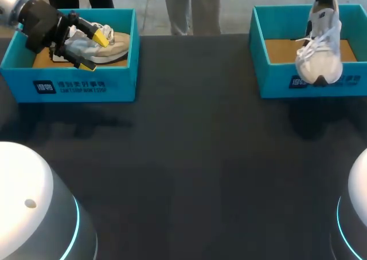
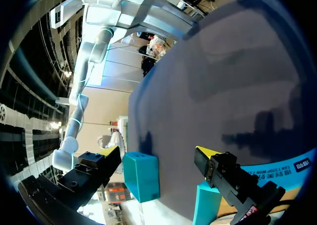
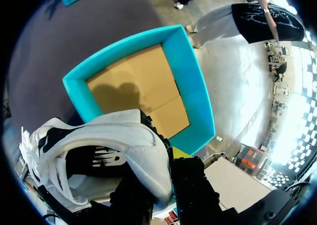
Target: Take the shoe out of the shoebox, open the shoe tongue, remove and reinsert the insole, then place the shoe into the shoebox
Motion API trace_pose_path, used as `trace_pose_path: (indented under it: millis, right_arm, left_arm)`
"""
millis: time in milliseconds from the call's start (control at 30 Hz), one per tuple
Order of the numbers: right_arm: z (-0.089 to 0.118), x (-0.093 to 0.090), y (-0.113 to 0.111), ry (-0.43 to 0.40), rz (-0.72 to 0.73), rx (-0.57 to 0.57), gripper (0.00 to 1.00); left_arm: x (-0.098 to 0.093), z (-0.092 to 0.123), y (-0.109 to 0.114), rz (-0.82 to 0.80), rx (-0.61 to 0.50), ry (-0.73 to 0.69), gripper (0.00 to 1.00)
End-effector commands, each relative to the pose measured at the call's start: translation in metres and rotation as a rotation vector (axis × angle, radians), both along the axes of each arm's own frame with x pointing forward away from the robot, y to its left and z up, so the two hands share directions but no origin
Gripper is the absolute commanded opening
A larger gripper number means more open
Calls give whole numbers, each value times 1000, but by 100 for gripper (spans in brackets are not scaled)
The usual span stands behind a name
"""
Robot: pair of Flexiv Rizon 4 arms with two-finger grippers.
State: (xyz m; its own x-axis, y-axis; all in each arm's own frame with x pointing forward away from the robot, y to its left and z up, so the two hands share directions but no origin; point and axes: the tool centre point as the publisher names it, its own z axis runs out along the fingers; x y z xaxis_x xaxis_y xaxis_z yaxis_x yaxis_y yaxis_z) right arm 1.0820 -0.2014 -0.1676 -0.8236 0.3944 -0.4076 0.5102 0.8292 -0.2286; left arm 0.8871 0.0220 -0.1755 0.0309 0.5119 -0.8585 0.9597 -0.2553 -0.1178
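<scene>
Shoes, two. We grip the white shoe (image 1: 320, 48) by its heel in our right pincer (image 3: 166, 185), toe-down above the right shoebox (image 1: 275, 82), probably to clear it. Left pincer (image 1: 94, 51) gapes empty at the beige shoe (image 1: 114, 48), left shoebox (image 1: 86, 87).

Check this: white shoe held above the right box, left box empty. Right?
No. The left box is not empty: the head view shows a pale shoe lying in it, with the left gripper at it. The white shoe is indeed held above the right box.

A dark table (image 1: 189, 157) (matte, charcoal-grey top) spans the view, soft shadows toward its far side.
</scene>
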Motion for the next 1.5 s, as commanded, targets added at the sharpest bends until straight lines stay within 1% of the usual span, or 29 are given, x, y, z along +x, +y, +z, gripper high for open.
trace_pose_path:
  millis: [33, 333, 367, 467, 533, 633, 767, 967, 1100, 1233, 1400, 1500]
  right_arm:
    - [2, 1, 0, 4, -1, 0, 0]
    - [2, 1, 0, 4, -1, 0, 0]
    - [3, 1, -2, 6, 25, 35, 0]
    - [9, -1, -6, 7, 143, 85, 0]
    - [10, -3, -9, 31, 235, 93, 0]
    - [12, -7, -18, 69, 321, 113, 0]
    - [12, -8, -35, 85, 345, 131, 0]
    - [6, -8, -62, 102, 303, 159, 0]
    - [0, -6, -82, 103, 242, 182, 0]
    - [-7, -4, -103, 110, 179, 169, 0]
    - [-11, -9, -128, 100, 66, 183, 0]
    - [-12, -14, -138, 76, -64, 190, 0]
  left_arm:
    - [-1, 1, 0, 1, 3, -3, 100]
    - [-1, 1, 0, 1, 3, -3, 100]
    - [-1, 1, 0, 1, 3, -3, 100]
    - [-1, 1, 0, 1, 3, -3, 100]
    - [-1, 1, 0, 1, 3, -3, 100]
    - [-1, 1, 0, 1, 3, -3, 100]
    - [-1, 1, 0, 1, 3, -3, 100]
    - [-1, 1, 0, 1, 3, -3, 100]
    - [-1, 1, 0, 1, 3, -3, 100]
    - [-1, 1, 0, 1, 3, -3, 100]
    - [-1, 1, 0, 1, 3, -3, 100]
    - [-1, 1, 0, 1, 3, -3, 100]
